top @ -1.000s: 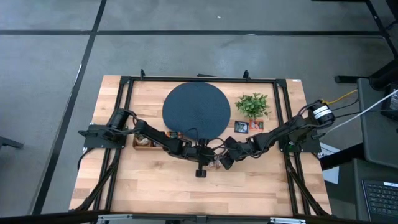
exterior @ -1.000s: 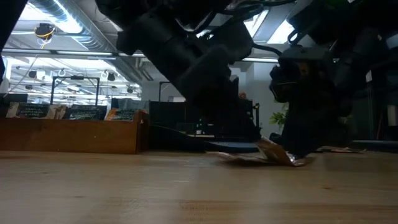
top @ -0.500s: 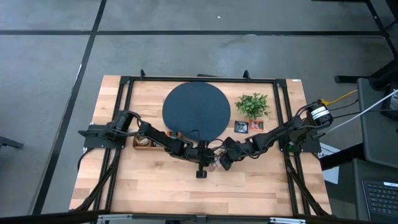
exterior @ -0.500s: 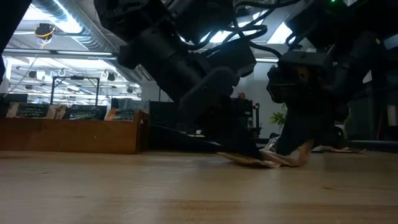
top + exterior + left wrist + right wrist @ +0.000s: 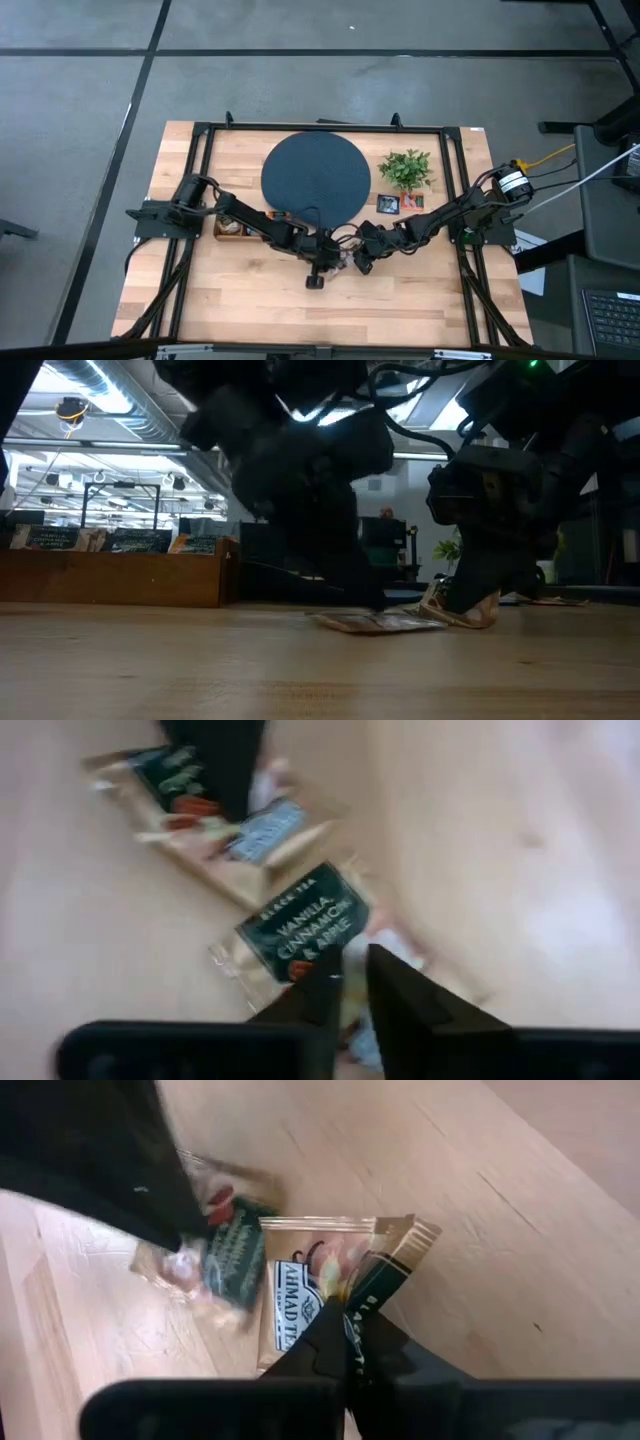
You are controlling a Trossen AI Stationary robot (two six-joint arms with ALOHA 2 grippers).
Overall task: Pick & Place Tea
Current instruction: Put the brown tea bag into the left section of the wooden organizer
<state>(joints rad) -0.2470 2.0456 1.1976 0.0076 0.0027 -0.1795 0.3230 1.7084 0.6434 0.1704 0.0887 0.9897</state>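
We see the right gripper (image 5: 352, 1342), spread a second ago, now pinching a gold-edged tea sachet (image 5: 330, 1285); the left gripper (image 5: 348, 982) has loosened, narrowly spread above a dark-labelled sachet (image 5: 300, 925).

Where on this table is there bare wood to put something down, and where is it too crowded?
Free: the near strip of table in front of both arms, and the far-left corner beside the round dark disc. Crowded: the middle, where the left gripper and right gripper meet over tea sachets, and the right side by the plant and two more sachets.
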